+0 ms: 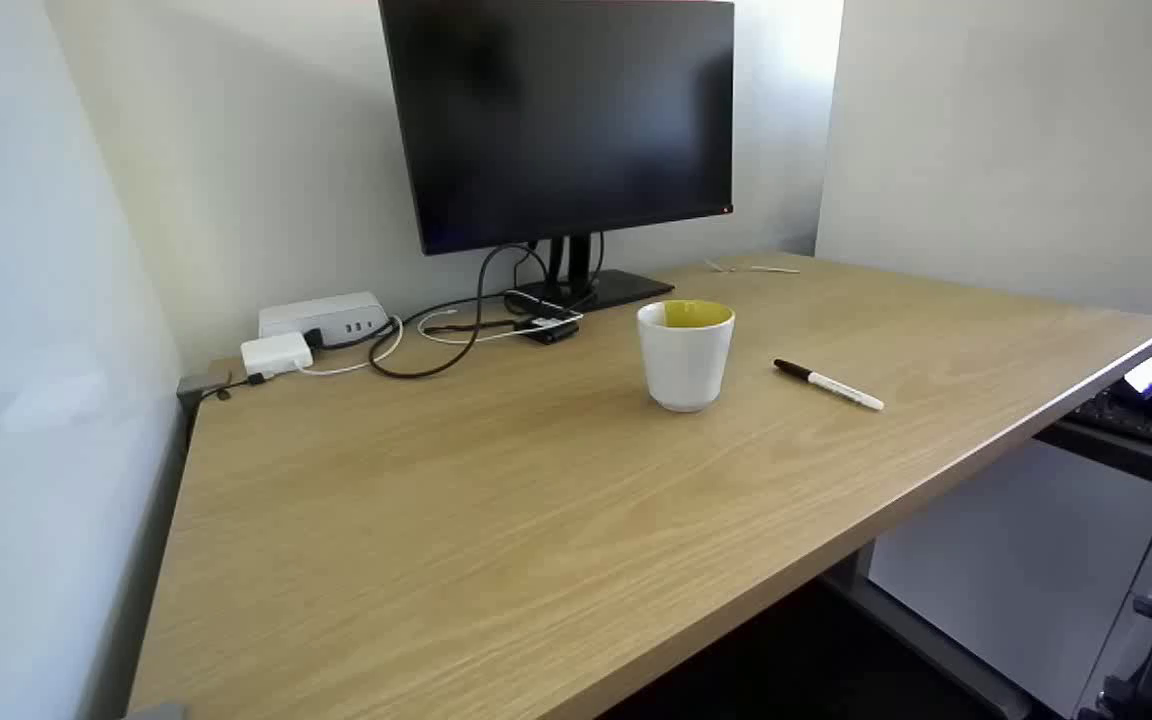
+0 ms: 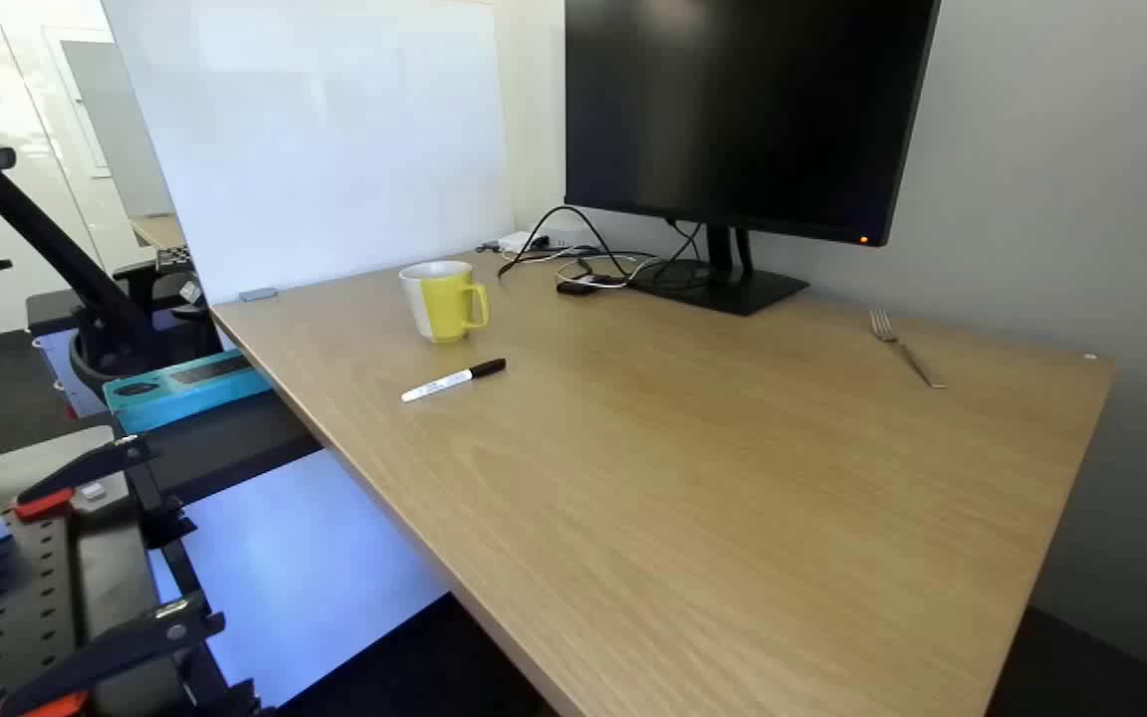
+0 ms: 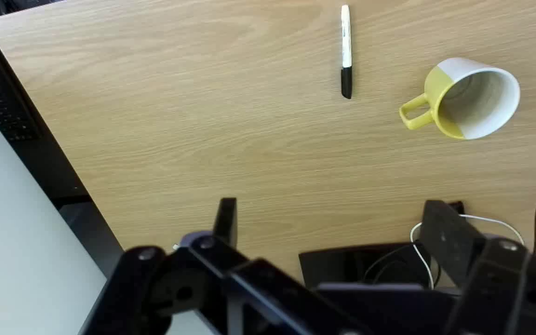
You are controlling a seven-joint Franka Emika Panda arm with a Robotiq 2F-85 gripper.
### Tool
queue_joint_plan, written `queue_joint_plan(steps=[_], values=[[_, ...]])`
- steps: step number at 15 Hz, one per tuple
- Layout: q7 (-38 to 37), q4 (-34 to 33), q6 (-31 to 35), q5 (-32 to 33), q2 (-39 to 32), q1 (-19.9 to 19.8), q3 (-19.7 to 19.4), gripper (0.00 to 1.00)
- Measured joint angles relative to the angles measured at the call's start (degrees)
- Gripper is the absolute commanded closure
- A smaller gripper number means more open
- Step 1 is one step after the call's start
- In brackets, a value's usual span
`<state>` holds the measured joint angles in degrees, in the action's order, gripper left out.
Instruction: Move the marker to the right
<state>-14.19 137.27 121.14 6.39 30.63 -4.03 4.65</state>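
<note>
While the white-and-yellow mug (image 1: 686, 365) stands upright near the black-capped end of the marker (image 1: 829, 385), its handle (image 3: 419, 122) on that side, the monitor (image 1: 576, 125) and some loose cables (image 1: 479, 308) occupy the back of the desk (image 1: 386, 500), and a fork (image 2: 902, 349) lies to one side of the monitor's base (image 3: 333, 267). The gripper (image 3: 331, 203) stands wide, its fingers (image 3: 449, 242) well apart with wood and part of that base showing between them; the marker lies on the desk, clear of both fingertips.

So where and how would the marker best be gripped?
The marker is probably best taken at mid-length from above, with the open gripper closing side to side, not end to end: it is slim and lies flat on the desk, apart from the mug.
</note>
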Motion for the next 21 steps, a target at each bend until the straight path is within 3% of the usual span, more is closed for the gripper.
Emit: queue_joint_plan(steps=[16,21], values=[[0.0,0.02,0.05,0.01,-0.21,0.01,-0.01,0.0],[0.0,0.31,2.04,0.34,-5.47,0.01,-0.01,0.0]])
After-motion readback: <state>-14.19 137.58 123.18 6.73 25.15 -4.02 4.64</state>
